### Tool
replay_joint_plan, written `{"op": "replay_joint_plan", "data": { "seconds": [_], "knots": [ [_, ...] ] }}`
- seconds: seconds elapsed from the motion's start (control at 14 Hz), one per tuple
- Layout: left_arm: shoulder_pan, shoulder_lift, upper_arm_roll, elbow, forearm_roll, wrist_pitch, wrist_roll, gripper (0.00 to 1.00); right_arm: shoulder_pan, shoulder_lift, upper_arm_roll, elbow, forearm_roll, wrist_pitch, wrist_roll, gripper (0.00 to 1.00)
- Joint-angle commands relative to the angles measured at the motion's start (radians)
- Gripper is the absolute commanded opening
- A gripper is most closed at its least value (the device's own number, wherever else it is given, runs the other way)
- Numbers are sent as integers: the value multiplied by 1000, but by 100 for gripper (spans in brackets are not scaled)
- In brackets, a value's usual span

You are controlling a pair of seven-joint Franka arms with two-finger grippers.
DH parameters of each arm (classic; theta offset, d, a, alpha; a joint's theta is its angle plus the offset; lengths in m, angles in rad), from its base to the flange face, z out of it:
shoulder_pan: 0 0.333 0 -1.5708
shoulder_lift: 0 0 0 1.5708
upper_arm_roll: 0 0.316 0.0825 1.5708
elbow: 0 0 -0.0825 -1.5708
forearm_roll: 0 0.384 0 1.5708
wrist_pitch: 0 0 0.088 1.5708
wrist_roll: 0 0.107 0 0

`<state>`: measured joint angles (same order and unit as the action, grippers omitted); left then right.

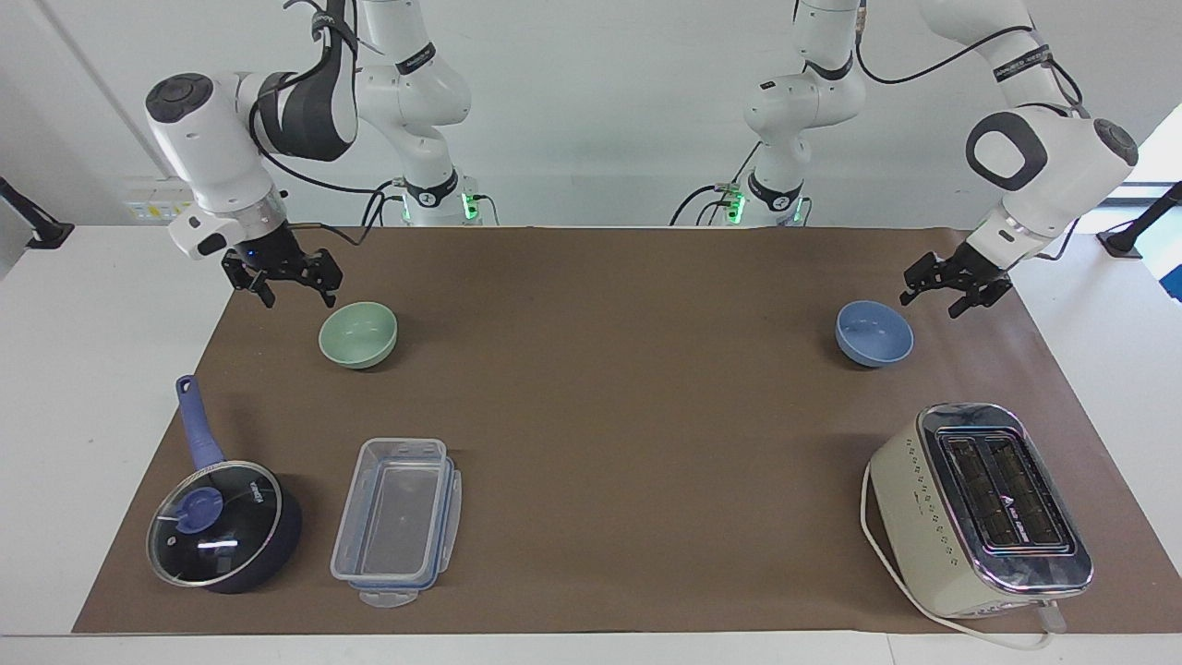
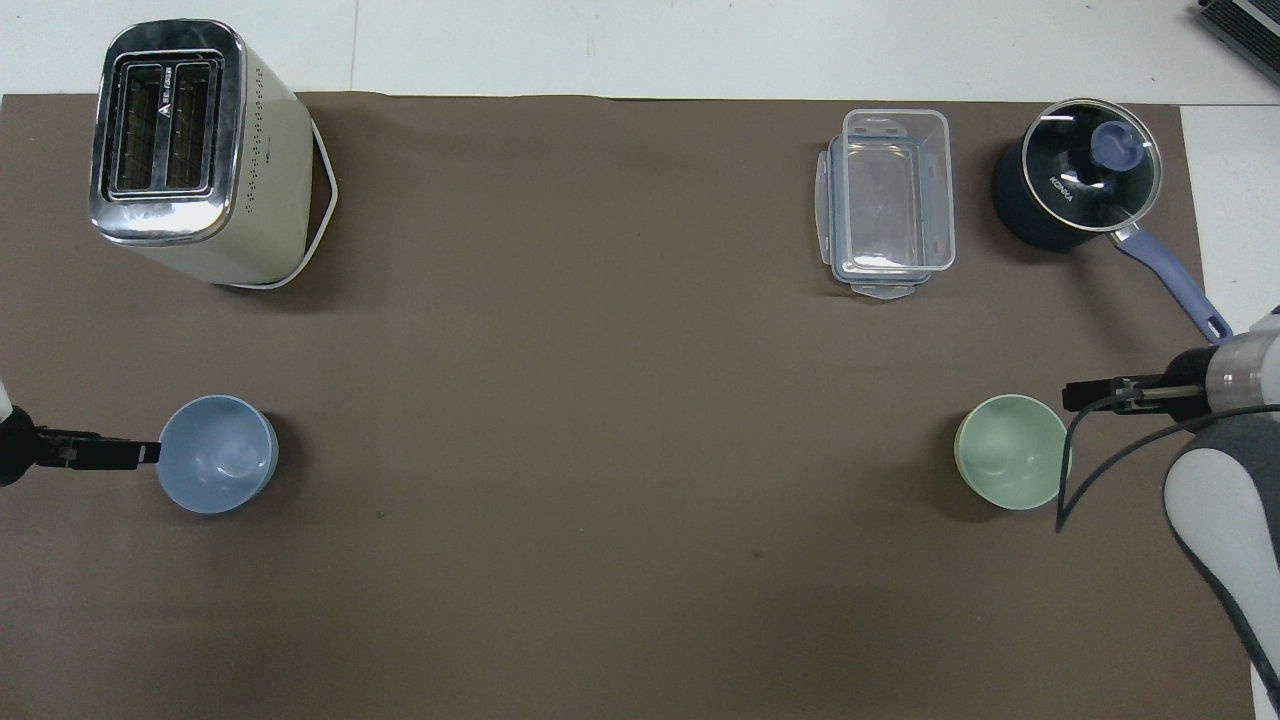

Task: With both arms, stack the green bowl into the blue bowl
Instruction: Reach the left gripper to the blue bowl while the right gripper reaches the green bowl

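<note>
Looking first at the green bowl (image 1: 358,334): sitting upright and empty on the brown mat (image 1: 600,416), toward the right arm's end of the tabletop (image 1: 55,416), well apart from the blue bowl (image 1: 874,332), itself resting upright toward the left arm's end, level with it.

Spotting the right gripper (image 1: 297,297) hanging just beside the green bowl's rim, on the side away from the blue bowl, fingers apart and gripping nothing. Probably lining up for a pinch on the rim. Catching the left gripper (image 1: 931,303) doing the same at the blue bowl, fingers apart, empty, just off the rim. Likely getting ready to steady or carry that bowl, since stacking means bringing the two together.

Noting the bystanders farther from the robots: a lidded saucepan (image 1: 222,526) and a clear plastic container (image 1: 397,517) at the green bowl's end, a toaster (image 1: 979,508) at the blue bowl's end. Seeing nothing lying between the two bowls, only open mat. Judging the bowl walls smooth and the rim grip the thing to watch.
</note>
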<state>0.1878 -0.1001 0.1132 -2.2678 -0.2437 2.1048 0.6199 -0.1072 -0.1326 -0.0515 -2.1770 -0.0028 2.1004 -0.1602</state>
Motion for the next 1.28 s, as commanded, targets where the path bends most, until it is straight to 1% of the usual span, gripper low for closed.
{"op": "replay_joint_plan", "data": {
  "seconds": [0.0, 0.07, 0.14, 0.28, 0.43, 0.57, 0.64, 0.71, 0.78, 0.85, 0.93, 1.0, 1.07, 1.14, 1.21],
  "knots": [
    [18, 48, -9, -32, -38, 87, 32, 100, -48, -15, 2, -87, 52, 87, -114, 100],
    [21, 72, -9, -38, -58, 113, 32, 95, -71, -1, 2, -102, 63, 104, -165, 100],
    [24, 85, -9, -42, -83, 138, 32, 95, -84, -1, 2, -118, 66, 124, -185, 100],
    [24, 86, -9, -47, -100, 147, 30, 93, -86, 10, 2, -130, 66, 139, -187, 100],
    [24, 91, -9, -56, -117, 153, 32, 88, -86, 28, 2, -147, 69, 144, -185, 100],
    [13, 108, -9, -81, -131, 202, 29, 86, -103, 71, 4, -179, 69, 196, -214, 100],
    [12, 106, -9, -84, -131, 202, 29, 81, -105, 71, 4, -200, 69, 219, -220, 100],
    [13, 103, -9, -90, -131, 201, 29, 73, -106, 71, 4, -217, 69, 227, -223, 100],
    [16, 103, -9, -90, -131, 195, 29, 52, -108, 76, 4, -231, 69, 240, -228, 100],
    [22, 103, -9, -87, -131, 192, 29, 34, -109, 77, 2, -245, 69, 254, -242, 100],
    [25, 103, -9, -84, -131, 181, 30, 14, -111, 77, 2, -253, 69, 259, -245, 100],
    [25, 103, -9, -82, -131, 172, 34, 0, -109, 77, 4, -256, 69, 260, -245, 100],
    [25, 102, -9, -82, -131, 166, 35, 0, -109, 77, 4, -256, 69, 260, -246, 97],
    [24, 100, -9, -82, -131, 150, 37, 0, -109, 77, 2, -256, 67, 263, -255, 77],
    [24, 92, -9, -82, -131, 138, 37, 0, -109, 77, 2, -256, 69, 263, -260, 53]
  ]
}}
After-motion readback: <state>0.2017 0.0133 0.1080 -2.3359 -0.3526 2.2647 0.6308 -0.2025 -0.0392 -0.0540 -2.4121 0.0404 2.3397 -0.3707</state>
